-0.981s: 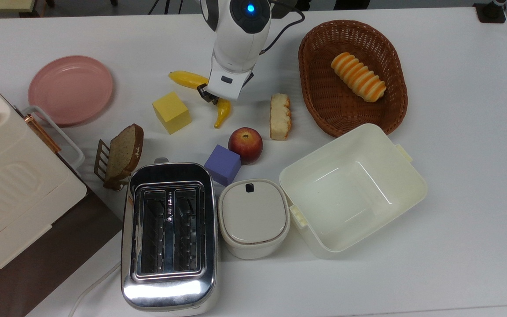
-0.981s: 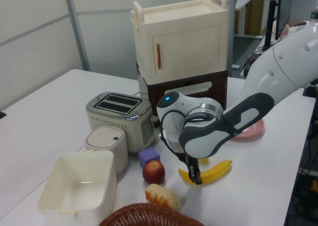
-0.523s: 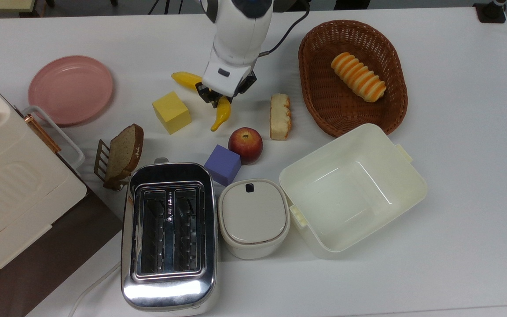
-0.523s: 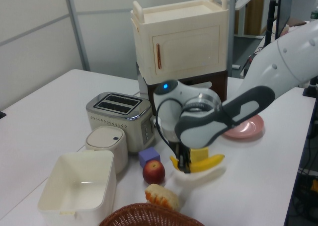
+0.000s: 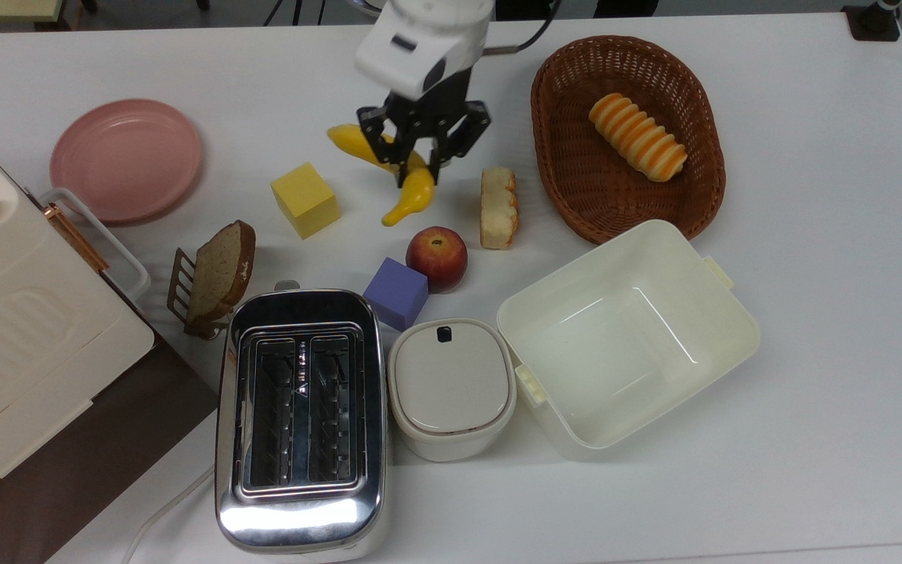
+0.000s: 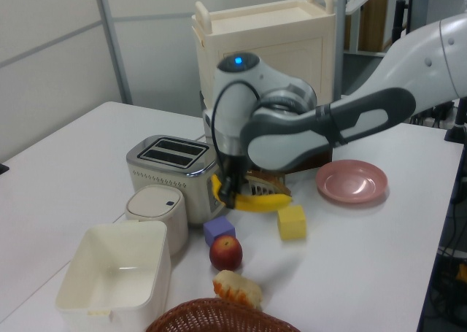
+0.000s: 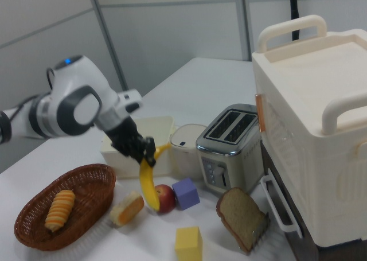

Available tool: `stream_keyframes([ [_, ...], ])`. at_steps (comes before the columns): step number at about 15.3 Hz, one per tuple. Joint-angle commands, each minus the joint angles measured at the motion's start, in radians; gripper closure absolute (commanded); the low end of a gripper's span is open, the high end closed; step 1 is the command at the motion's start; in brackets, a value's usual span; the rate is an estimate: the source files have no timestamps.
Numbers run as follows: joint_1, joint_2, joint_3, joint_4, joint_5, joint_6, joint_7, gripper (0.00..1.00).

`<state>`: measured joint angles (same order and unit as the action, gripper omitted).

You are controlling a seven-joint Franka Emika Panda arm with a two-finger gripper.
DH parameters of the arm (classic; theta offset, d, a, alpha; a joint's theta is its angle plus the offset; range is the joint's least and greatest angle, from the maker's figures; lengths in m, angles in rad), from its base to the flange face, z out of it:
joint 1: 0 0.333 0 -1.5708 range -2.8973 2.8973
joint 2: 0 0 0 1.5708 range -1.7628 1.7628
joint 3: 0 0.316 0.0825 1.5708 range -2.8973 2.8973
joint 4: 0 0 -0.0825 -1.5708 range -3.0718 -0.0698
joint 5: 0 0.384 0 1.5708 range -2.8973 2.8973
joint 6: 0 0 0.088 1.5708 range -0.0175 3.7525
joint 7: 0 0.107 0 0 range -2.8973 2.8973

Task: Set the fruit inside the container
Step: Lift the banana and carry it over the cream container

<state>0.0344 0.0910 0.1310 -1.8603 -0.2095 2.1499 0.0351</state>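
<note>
White arm (image 6: 408,47), grey joints, black pincer (image 5: 418,159).

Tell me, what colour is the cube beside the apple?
The cube is purple, touching the red apple; the top view shows it best.

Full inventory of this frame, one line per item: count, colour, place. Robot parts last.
banana: 1, yellow, held above the table
tub: 1, cream, empty, top view's right of the lidded pot
lidded pot: 1, white, beside the toaster
toaster: 1, chrome
apple: 1, red
cubes: 2, yellow, purple
basket: 1, brown, holding striped roll
bread piece: 1, beside the basket
toast slice: 1, brown, in a rack
plate: 1, pink
cabinet: 1, cream
gripper: 1, black, shut on banana
</note>
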Motion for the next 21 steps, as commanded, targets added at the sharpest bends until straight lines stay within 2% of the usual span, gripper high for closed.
stream_keyframes([
  [1,0.006,0.035,0.047,0.122,0.016,0.008,0.101,0.98],
  [4,0.034,0.102,0.078,0.205,0.013,0.08,0.17,0.98],
  [7,0.079,0.174,0.078,0.252,-0.01,0.179,0.254,0.98],
  [11,0.09,0.231,0.078,0.302,-0.03,0.246,0.299,0.98],
  [13,0.091,0.234,0.076,0.303,-0.036,0.307,0.319,0.98],
  [21,0.098,0.234,0.076,0.328,-0.051,0.35,0.357,0.98],
])
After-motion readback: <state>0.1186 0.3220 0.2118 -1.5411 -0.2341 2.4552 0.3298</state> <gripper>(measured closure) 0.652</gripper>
